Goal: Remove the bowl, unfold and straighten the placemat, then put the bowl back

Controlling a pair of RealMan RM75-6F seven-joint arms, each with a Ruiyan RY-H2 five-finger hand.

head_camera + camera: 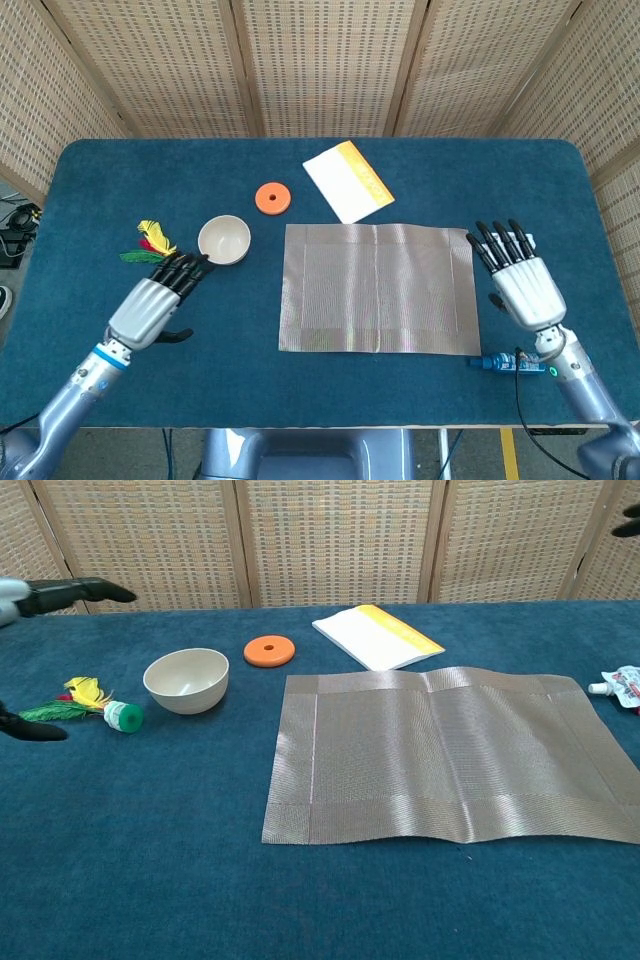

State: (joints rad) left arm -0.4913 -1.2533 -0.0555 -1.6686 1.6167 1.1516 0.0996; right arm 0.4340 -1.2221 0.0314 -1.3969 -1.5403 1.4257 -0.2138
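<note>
Both hands, left hand and right hand, hover empty with fingers spread (placemat lies unfolded), bowl beside it.

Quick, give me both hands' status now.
Left hand: open, holding nothing, fingers reaching toward the bowl.
Right hand: open, fingers spread, holding nothing, beside the placemat.

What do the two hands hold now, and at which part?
Nothing is held: the left hand is open near the bowl, and the right hand is open beside the placemat.
</note>
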